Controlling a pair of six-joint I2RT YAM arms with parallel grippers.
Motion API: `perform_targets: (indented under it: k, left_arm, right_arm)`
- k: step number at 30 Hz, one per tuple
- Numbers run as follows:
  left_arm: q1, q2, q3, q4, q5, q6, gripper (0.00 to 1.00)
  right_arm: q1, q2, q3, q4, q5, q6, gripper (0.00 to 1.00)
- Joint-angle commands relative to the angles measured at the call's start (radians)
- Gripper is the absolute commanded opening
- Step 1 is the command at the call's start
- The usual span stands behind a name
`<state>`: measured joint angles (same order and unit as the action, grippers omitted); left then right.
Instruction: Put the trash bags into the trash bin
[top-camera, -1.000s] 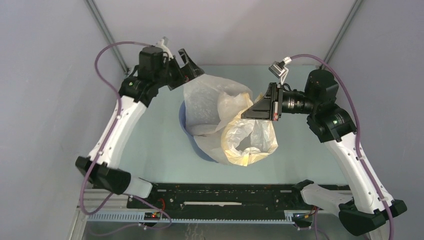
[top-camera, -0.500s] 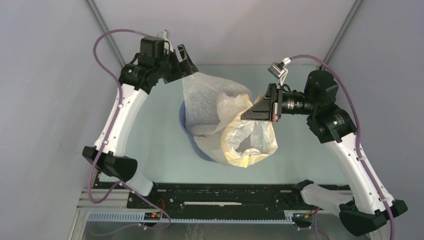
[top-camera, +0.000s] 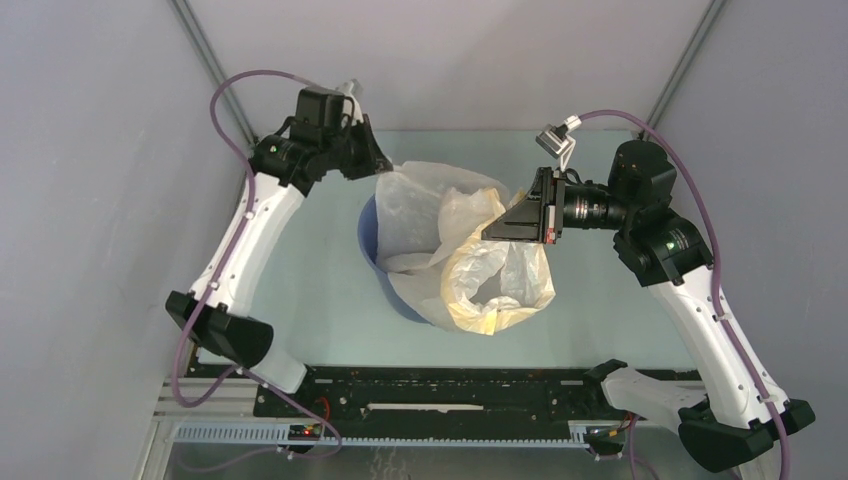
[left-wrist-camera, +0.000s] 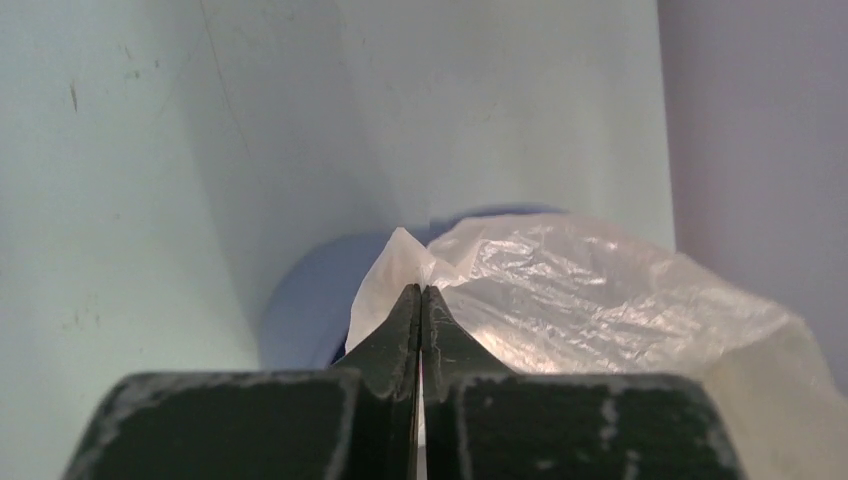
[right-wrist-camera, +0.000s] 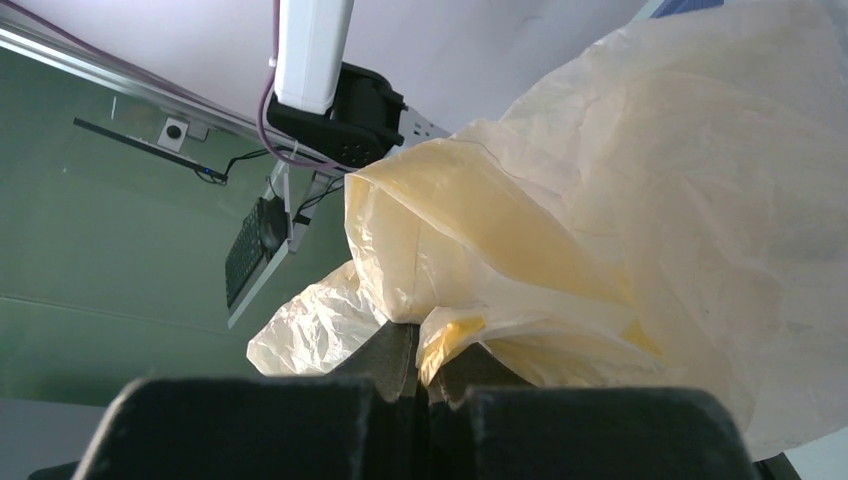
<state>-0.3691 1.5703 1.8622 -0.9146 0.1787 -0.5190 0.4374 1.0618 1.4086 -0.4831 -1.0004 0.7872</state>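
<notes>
From the overhead camera I saw the trash bag (top-camera: 440, 215) draped over the trash bin (top-camera: 367, 238), covering most of it. Only the bin's blue wall showed, on the left side and in a sliver under the film's near edge. The bin stood near the middle of the pale table (top-camera: 300, 300), between the two arms.

The left gripper (top-camera: 374, 162) was at the bag's far-left corner, just beyond the bin. In the left wrist view its fingers were pressed together, with no gap I could make out. A small white corner of the film poked up from the fingertips, so I read it as clamped on the bag. From there the wrinkled, translucent plastic spread away to the right.

The right gripper (top-camera: 497, 229) came in from the right and held the bag higher up, above the bin's right side. The right wrist view showed its fingers closed on a bunched fold of the yellowish rim.

Below that grip the bag's mouth hung open toward the near side. Its yellow edge formed a loop that spilled over the bin's near-right wall and hung in the air above the table. I couldn't tell how much of the film actually sat inside the bin, as the bag itself hid the opening.
</notes>
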Motion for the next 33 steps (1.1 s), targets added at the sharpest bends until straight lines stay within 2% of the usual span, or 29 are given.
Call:
perform_targets:
  k: [1,6,9,16,17,20,24,29,33]
  left_arm:
    - [-0.079,-0.154,-0.095,-0.028,-0.065,0.055,0.0]
    - [-0.228,-0.295,-0.307,0.015,-0.144,-0.018,0.0]
    - [-0.249,-0.31,-0.412,0.041,-0.129,-0.098,0.0]
    - [-0.251,-0.191,-0.399,-0.017,-0.202,-0.053,0.0]
    - [-0.251,-0.186,-0.381,-0.017,-0.202,-0.045,0.02]
    - [-0.248,-0.196,-0.33,-0.018,-0.224,-0.042,0.14]
    - [-0.239,-0.243,-0.296,-0.024,-0.22,-0.049,0.44]
    - [-0.214,-0.351,-0.295,-0.051,-0.215,-0.062,0.68]
    - [-0.145,-0.446,-0.321,-0.075,-0.234,-0.067,0.83]
  right_arm:
    - [0.0,-0.012,0.003,0.012,-0.013,-0.008,0.0]
    - [-0.004,-0.012,0.003,0.02,0.005,0.001,0.0]
    - [-0.017,-0.003,0.004,0.04,0.047,0.03,0.0]
    - [0.032,0.084,0.065,0.081,0.305,0.128,0.0]
    - [0.043,0.107,0.086,0.066,0.346,0.132,0.0]
    - [0.066,0.187,0.179,-0.012,0.466,0.118,0.0]
    - [0.093,0.265,0.276,-0.101,0.594,0.082,0.0]
    - [0.112,0.286,0.249,-0.081,0.645,0.072,0.0]
    - [0.136,0.307,0.247,-0.082,0.672,0.04,0.0]
